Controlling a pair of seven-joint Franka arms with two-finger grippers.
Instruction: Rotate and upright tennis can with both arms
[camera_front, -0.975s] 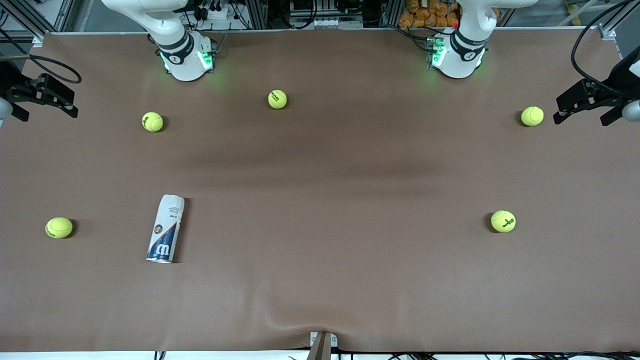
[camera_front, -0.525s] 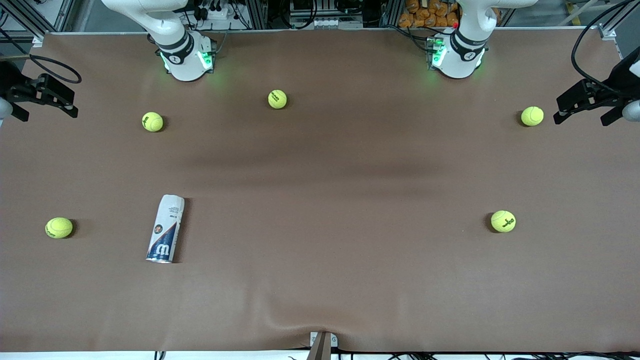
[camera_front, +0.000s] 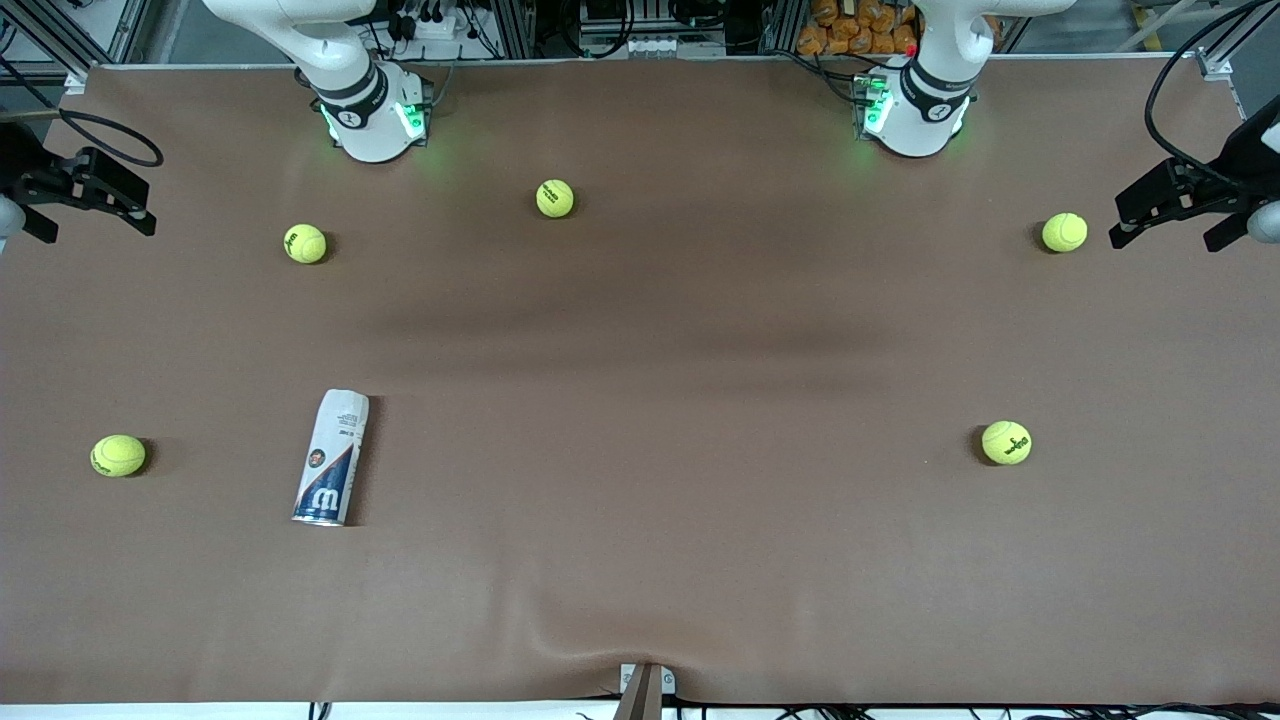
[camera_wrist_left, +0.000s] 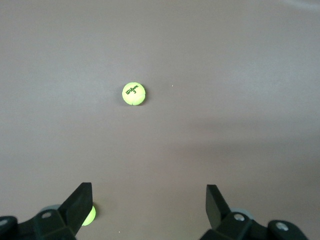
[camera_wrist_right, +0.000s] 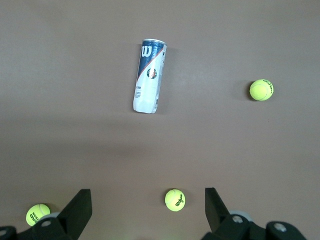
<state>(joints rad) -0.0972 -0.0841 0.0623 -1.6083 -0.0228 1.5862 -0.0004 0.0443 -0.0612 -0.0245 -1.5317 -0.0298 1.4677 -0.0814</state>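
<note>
Tennis can flat on table

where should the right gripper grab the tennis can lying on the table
Grip the tennis can around its mid-body, coming from above with open fingers straddling its width. It lies flat, silver rim toward the front camera, so the round sides are free. The right gripper, toward that end of the table, seems better placed.

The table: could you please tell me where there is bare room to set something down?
The widest bare patch of the table lies between the tennis can and the tennis ball toward the left arm's end. Nowhere is crowded; the can and a ball sit nearest together.
</note>
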